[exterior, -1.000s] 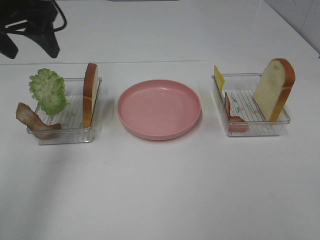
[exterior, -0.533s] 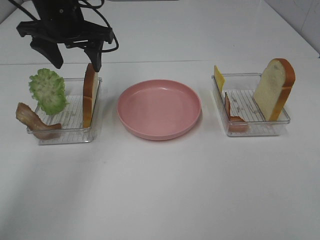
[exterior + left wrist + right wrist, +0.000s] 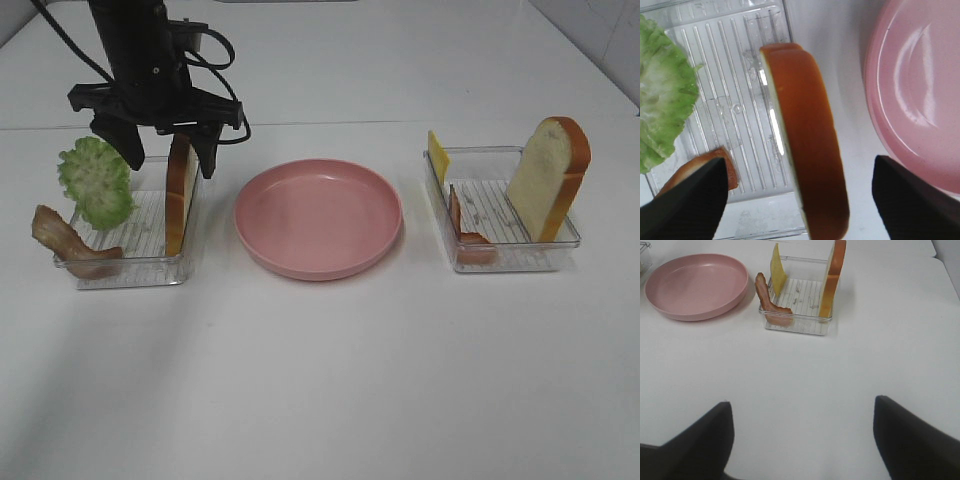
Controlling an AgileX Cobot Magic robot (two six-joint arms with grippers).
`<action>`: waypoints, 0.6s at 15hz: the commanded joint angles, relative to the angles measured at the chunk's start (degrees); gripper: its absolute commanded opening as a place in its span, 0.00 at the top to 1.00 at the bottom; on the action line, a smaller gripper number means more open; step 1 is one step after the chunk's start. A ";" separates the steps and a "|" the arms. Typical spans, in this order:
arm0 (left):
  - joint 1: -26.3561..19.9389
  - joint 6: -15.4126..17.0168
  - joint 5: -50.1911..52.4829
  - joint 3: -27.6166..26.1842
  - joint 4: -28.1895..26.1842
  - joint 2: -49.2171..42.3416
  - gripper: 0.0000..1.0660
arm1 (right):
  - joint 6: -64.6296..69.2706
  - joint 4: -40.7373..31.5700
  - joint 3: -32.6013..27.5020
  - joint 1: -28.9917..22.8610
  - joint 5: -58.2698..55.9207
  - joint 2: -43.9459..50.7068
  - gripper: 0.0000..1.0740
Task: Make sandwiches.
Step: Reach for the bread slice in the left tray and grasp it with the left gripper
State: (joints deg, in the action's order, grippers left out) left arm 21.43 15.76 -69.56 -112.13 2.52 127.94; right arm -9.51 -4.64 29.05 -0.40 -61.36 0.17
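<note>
left arm: black left gripper point(image 3: 168, 157) is low over the clear plastic left tray point(image 3: 150, 270). Arm top is cut off by the frame edge, with a black cable point(image 3: 222, 45) looping off it.
left jaws: wide apart, straddling the top of the white bread slice with orange-brown crust point(image 3: 180, 195). Wrist view shows a gap on both sides, so nothing is gripped.
left tray contents: the slice stands on edge against the wall nearest the round pink plate point(image 3: 318, 215). Ruffled green lettuce leaf point(image 3: 96, 182) stands at the far side. Brown bacon strip point(image 3: 70, 240) hangs over the front corner.
hidden, left: the gripper covers the slice's top edge and the tray's rear rim. Left wrist view crops the lettuce, bacon and plate, and shows only the crust edge of the slice.
right gripper point(image 3: 802, 405): out of the high view. Its own wrist view shows only two dark finger ends, far apart, bare white table point(image 3: 320, 380) between them.
right tray point(image 3: 510, 262): clear plastic, well apart from that gripper. It holds a second white bread slice with orange-brown crust point(image 3: 548, 175) leaning on one wall, a thin yellow cheese square point(image 3: 437, 157) upright at the plate-side corner, and a second brown bacon strip point(image 3: 465, 230) on the same side.
hard to tell: lower edges of cheese and bacon blur through the tray wall.
plate: between the trays, nothing on it.
</note>
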 commanded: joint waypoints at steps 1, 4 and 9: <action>0.34 0.40 -1.95 -0.29 0.69 0.52 0.35 | -0.34 0.00 -0.23 0.34 0.52 0.86 0.31; 0.34 0.34 -1.66 -0.29 1.15 0.92 0.48 | -0.34 0.00 -0.23 0.34 0.52 0.86 0.31; 0.34 -0.23 -1.43 -0.29 2.58 0.92 0.97 | -0.34 0.00 -0.23 0.34 0.52 0.86 0.31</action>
State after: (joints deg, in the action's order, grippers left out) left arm 21.49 15.58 -69.61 -112.36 4.53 128.63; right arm -9.51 -4.64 29.05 -0.40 -61.36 0.17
